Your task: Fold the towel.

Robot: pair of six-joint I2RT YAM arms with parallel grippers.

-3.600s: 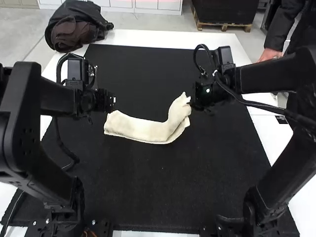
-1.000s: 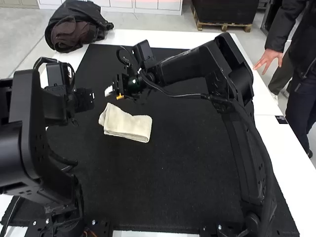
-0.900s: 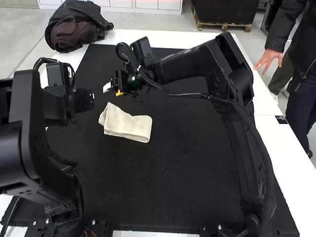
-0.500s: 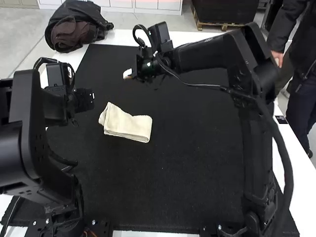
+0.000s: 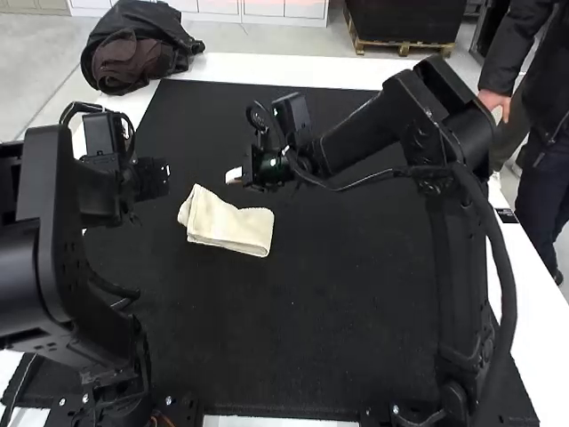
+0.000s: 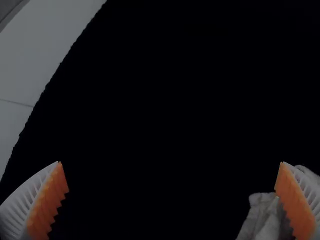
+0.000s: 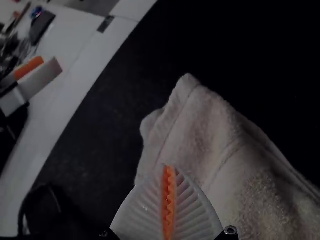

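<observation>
- A black mat (image 5: 347,338) covers much of the white table (image 5: 307,69), and a dark bag (image 5: 169,40) sits at the table's far left corner.
- The towel (image 5: 227,222) lies on the mat, folded into a small oblong bundle, left of the middle, with a rounded fold at its right end and a peaked corner at its far left part.
- In the high view the left gripper (image 5: 158,178) is just to the left of the towel, a little farther forward.
- The left wrist view shows the left gripper (image 6: 171,162) spread wide, bare mat between its fingers; the towel is partly hidden behind one ribbed finger, and whether they touch cannot be told.
- The right gripper (image 5: 235,175) is near the towel, on its far side in the high view.
- In the right wrist view the right gripper (image 7: 169,166) has its orange pads pressed together, pinching nothing that can be seen, with the towel behind and beside the fingertips.
</observation>
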